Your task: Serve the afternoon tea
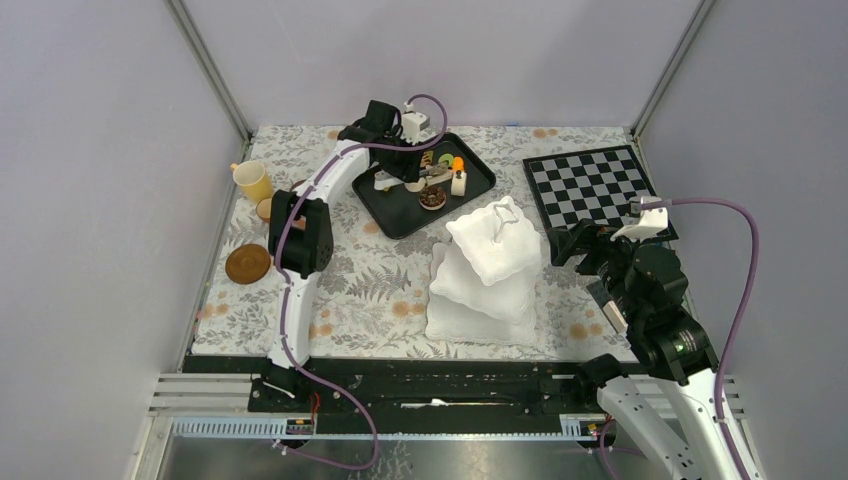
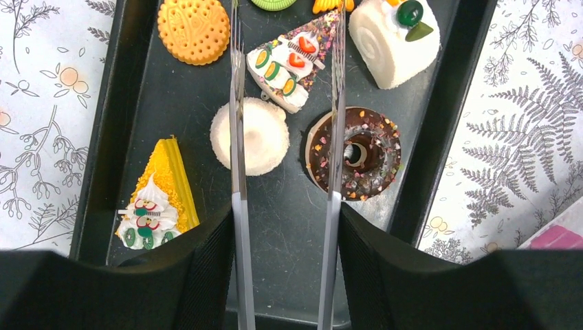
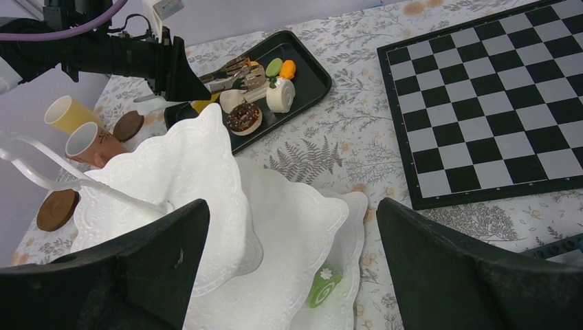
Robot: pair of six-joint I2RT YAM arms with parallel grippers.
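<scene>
White three-tier stand (image 1: 490, 265) sits mid-bench beside the right gripper (image 3: 292, 206), whose jaws are wide apart and empty. A green roll cake (image 3: 323, 285) lies on its lowest tier. Farther back, over the black tray (image 2: 440, 124), the left gripper (image 2: 285, 213) is clamped on silver tongs (image 2: 237, 137), with a fruit-topped cake slice (image 2: 289, 62) between the blades.

We see plain pale grey walls (image 1: 440, 50) closing in three sides, joined at the back corners by slim metal posts (image 1: 208, 70). A white tablecloth (image 1: 370, 290) printed with grey ferns and orange blossoms covers the table, and ribbed metal rails (image 1: 200, 393) line its near edge. The light is soft and even.
</scene>
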